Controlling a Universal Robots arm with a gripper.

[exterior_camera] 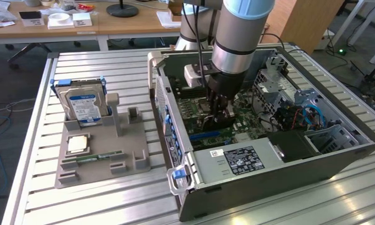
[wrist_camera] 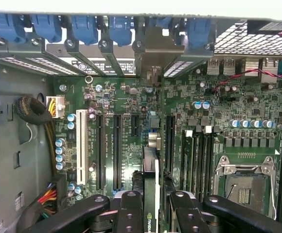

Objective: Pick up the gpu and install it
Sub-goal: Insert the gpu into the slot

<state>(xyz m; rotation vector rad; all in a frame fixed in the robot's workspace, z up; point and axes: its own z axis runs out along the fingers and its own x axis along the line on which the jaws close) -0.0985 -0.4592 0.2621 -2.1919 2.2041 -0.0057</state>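
A slatted metal tabletop (exterior_camera: 112, 206) carries an open computer case (exterior_camera: 362, 140) lying on its side along the edge on the exterior view's right, and the arm (exterior_camera: 237, 42) reaches down into it from the far edge. Inside, a power supply (exterior_camera: 237, 161) fills the near end and the green motherboard (wrist_camera: 219, 97) covers the floor. A grey fixture tray (exterior_camera: 99, 176) sits toward the opposite edge with a hard drive (exterior_camera: 84, 105) standing in it. The gpu (wrist_camera: 150, 179) hangs edge-down directly below the pincer (wrist_camera: 155, 213), whose jaws are pinching the card's upper edge from both sides. The card's long axis runs parallel to the long black slots (wrist_camera: 116, 150), with its silver bracket (wrist_camera: 155, 46) at the rear wall under the blue clips (wrist_camera: 85, 26); whether the lower edge is already in a slot I cannot tell. The card's edge reads "nVIDIA"; the power supply's label and the drive's blue-white label are too small to read
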